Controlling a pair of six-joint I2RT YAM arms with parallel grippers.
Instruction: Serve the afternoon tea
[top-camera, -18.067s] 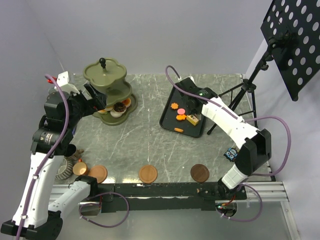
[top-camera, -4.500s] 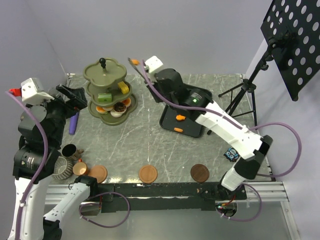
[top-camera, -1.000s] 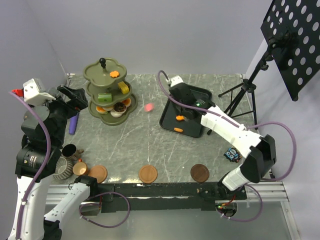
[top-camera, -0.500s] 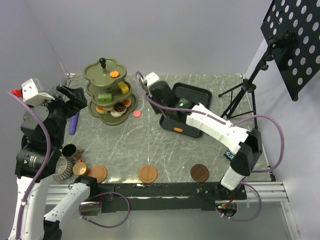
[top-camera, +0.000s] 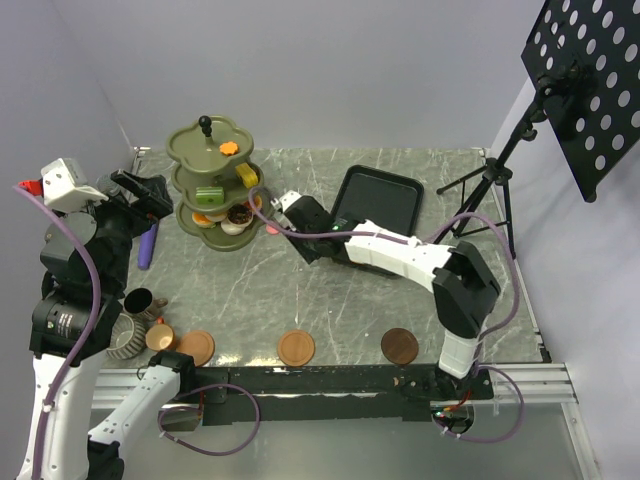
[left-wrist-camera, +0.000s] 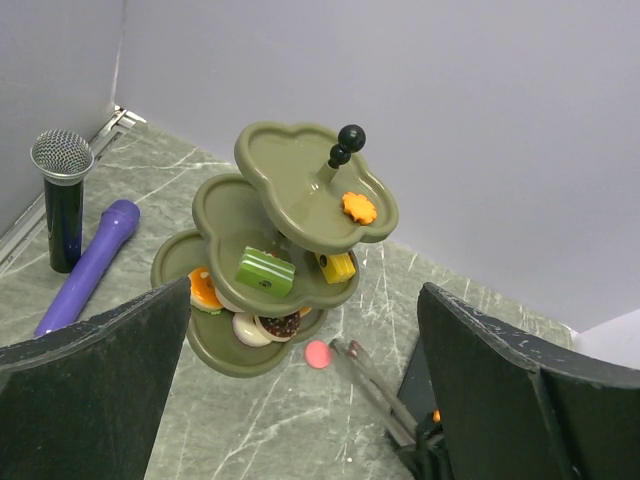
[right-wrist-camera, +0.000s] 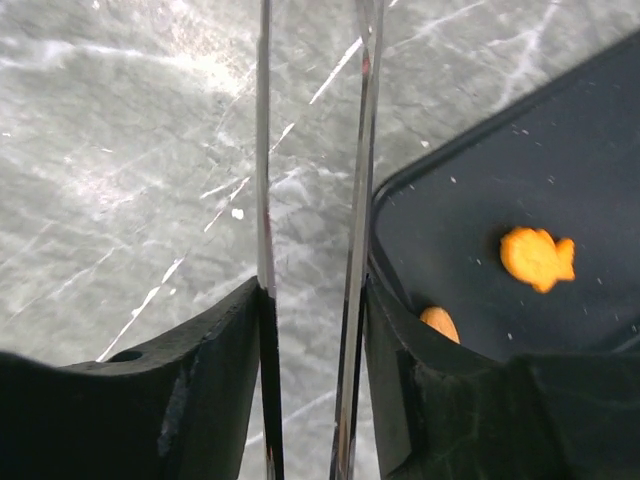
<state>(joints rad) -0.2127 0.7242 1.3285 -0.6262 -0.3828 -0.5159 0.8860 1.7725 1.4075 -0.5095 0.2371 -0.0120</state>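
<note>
Pastries mostly on stand (top-camera: 215, 185); one pink pastry (top-camera: 270, 229) lies on the table (top-camera: 300, 290), just beside the stand base.
Left gripper (top-camera: 150, 195) hovers left of the stand, jaws wide apart, holding nothing. Right gripper (right-wrist-camera: 312, 300) is clamped on tongs (right-wrist-camera: 262, 150); blades apart, nothing between them, tips just right of the pink one. Step looks like: pick up the stray pink, then put it on a tier. Next move needs the tips straddling it low on the table, then a squeeze. Stand lip overhangs close by, so it's tight there; open table toward the tray (top-camera: 385, 190). Two orange pastries (right-wrist-camera: 537, 257) sit on the tray, one by its rim.
</note>
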